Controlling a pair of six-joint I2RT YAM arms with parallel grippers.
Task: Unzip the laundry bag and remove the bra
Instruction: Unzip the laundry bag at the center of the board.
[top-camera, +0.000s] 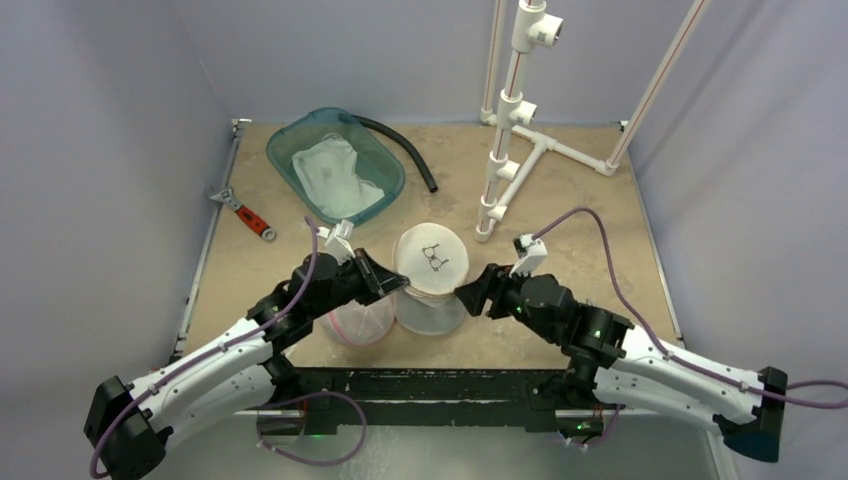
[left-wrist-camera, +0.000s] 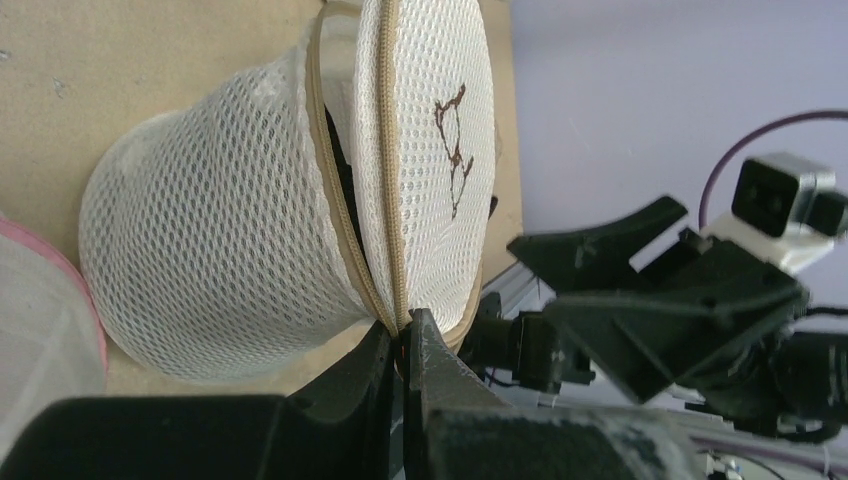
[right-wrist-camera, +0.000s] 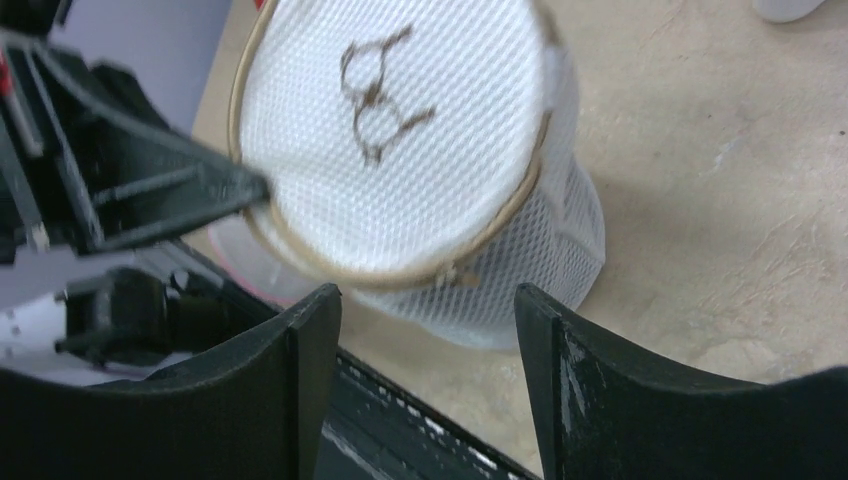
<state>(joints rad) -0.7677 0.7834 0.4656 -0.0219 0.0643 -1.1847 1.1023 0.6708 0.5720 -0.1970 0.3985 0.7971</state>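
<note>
Brown stitched bra outline (right-wrist-camera: 375, 95) on lid, only marking. White mesh cylindrical laundry bag (top-camera: 430, 275), tan zipper band (left-wrist-camera: 345, 220) round rim, stands near-centre between both arms. Lid partly unzipped, tilted up, dark gap beneath. Left gripper (left-wrist-camera: 405, 335) fingers pinched together on zipper band where lid meets body. Right gripper (right-wrist-camera: 428, 300) jaws spread, holding nothing, just right of bag. Pink-rimmed mesh pouch (top-camera: 358, 322) touching bag's left. Tan speckled tabletop (top-camera: 560, 220); pale lavender walls (top-camera: 100, 120).

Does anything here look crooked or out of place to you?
The white mesh laundry bag looks lopsided: its round lid is tipped up, the zip seam gaping on one side, because the left gripper pinches its edge. Nothing looks spilled or torn.
</note>
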